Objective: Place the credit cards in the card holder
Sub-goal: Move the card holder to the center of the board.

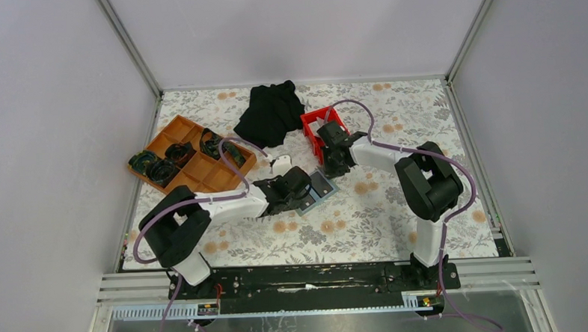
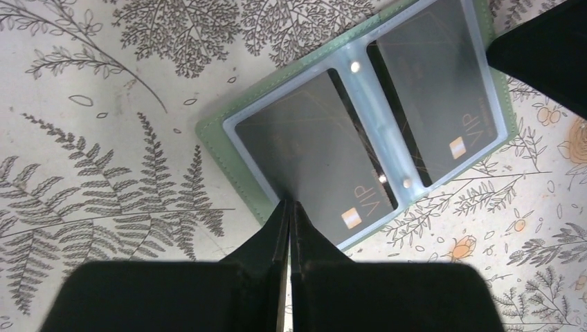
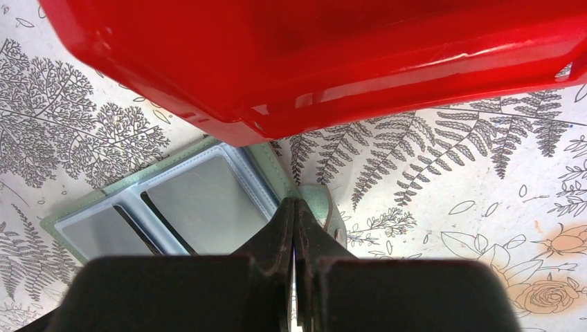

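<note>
The card holder [image 2: 214,135] lies open on the floral table, a green cover with clear sleeves. Two dark credit cards marked VIP sit in the sleeves, one on the left [image 2: 311,152] and one on the right [image 2: 436,90]. My left gripper [image 2: 289,203] is shut, its tips touching the near edge of the left card. My right gripper [image 3: 294,200] is shut too, its tips resting on the green border of the card holder [image 3: 266,166] beside the snap tab [image 3: 325,211]. From above, both grippers [image 1: 307,186] [image 1: 326,170] meet at the card holder [image 1: 320,191].
A red bin [image 1: 321,127] stands right behind the right gripper and fills the top of the right wrist view [image 3: 311,55]. An orange compartment tray [image 1: 189,155] with dark items sits at back left. A black cloth [image 1: 270,113] lies behind.
</note>
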`<state>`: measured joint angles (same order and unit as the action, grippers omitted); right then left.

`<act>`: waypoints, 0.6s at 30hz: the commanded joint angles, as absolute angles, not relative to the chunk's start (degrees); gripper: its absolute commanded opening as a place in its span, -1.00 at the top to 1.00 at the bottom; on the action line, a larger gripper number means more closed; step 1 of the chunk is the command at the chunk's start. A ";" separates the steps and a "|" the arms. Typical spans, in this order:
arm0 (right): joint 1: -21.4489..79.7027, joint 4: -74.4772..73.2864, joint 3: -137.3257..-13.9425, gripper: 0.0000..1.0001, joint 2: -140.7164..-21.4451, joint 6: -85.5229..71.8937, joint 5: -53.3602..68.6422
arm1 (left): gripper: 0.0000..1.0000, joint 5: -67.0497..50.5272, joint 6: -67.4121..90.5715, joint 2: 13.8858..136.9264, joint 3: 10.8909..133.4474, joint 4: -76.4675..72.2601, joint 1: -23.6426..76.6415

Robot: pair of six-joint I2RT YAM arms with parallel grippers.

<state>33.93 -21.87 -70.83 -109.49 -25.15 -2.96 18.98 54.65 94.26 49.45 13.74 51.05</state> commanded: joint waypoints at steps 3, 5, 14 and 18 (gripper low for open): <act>35.07 -26.02 -66.99 1.00 -111.33 -26.60 -1.45 | 0.94 22.32 54.11 90.09 48.13 19.77 51.46; 35.07 -25.95 -66.42 1.00 -111.12 -26.96 -1.42 | 0.94 22.69 54.37 89.33 47.54 20.69 51.46; 37.19 -25.39 -63.33 1.00 -109.16 -30.06 -0.06 | 0.93 22.17 54.48 91.68 46.52 20.25 51.40; 38.46 -25.94 -62.99 1.00 -108.36 -30.61 -0.33 | 0.93 22.21 54.66 93.55 46.58 19.72 51.42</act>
<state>34.72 -18.13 -66.39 -106.91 -28.45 -3.60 20.84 54.68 91.77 46.89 19.20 51.07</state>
